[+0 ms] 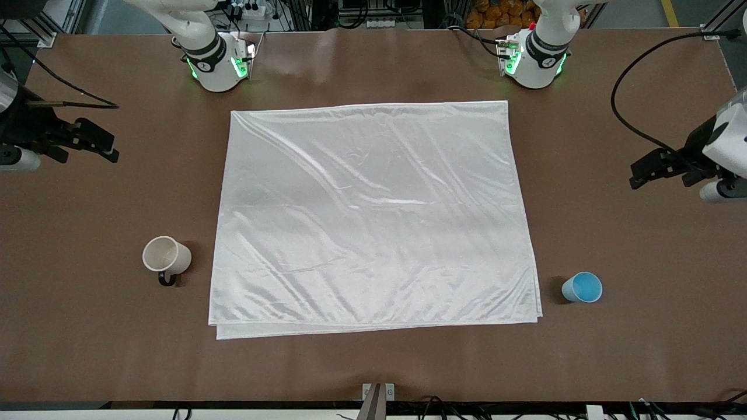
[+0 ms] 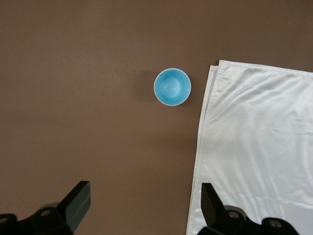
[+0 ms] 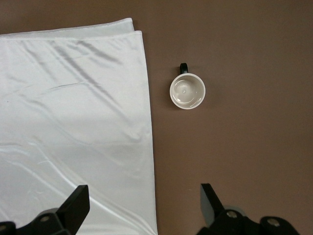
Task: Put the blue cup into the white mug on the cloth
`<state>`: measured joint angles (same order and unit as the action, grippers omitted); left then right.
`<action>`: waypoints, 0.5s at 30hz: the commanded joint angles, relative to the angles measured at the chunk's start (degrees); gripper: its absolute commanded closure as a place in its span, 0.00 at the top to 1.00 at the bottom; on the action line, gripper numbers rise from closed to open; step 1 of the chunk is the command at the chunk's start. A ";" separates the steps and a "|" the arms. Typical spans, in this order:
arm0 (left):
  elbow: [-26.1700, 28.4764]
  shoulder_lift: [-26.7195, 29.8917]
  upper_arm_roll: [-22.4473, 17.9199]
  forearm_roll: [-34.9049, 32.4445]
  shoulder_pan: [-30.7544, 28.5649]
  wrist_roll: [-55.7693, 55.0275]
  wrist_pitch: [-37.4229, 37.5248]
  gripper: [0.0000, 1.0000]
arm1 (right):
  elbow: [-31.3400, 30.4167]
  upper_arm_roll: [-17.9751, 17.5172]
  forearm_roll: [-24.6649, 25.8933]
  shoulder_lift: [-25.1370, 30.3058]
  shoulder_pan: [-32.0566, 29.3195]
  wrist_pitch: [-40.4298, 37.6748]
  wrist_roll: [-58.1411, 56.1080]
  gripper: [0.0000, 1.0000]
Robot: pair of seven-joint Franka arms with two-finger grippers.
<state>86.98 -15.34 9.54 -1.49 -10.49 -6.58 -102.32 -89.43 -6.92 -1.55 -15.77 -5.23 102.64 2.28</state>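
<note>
Since both hands hang open and empty, the left hand (image 2: 142,208) does well to drop squarely over the blue cup (image 1: 582,287), upright on the brown surface (image 1: 642,245) ahead of its fingers just off the cloth (image 1: 373,216), while the right hand (image 3: 142,208) waits with the white mug (image 1: 166,256) ahead of it, beside the cloth's edge at its own end.

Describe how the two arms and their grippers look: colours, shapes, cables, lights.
Both arms are glossy white with black joint bands; green lights glow at their bases. Each ends in a black two-finger gripper: the left gripper and the right gripper, with blocky black fingers in the wrist views. Black cables trail from both wrists.
</note>
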 commanded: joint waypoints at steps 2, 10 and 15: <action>-0.23 -3.02 0.39 -0.54 -0.41 0.96 -2.70 1.00 | 1.36 -0.20 1.20 -5.14 -1.00 4.05 -3.95 1.00; -0.23 -8.21 0.39 -1.15 -0.41 0.96 -7.27 1.00 | 1.71 1.03 1.29 -12.52 -1.18 10.65 -5.35 1.00; -0.23 -10.76 0.39 -1.33 -0.41 0.96 -9.82 1.00 | 1.98 2.52 1.20 -16.83 -1.27 16.27 -12.02 1.00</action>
<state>87.26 -23.94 9.55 -1.49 -10.52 -6.58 -110.06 -89.45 -5.32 -1.05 -28.03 -6.04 115.24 -4.22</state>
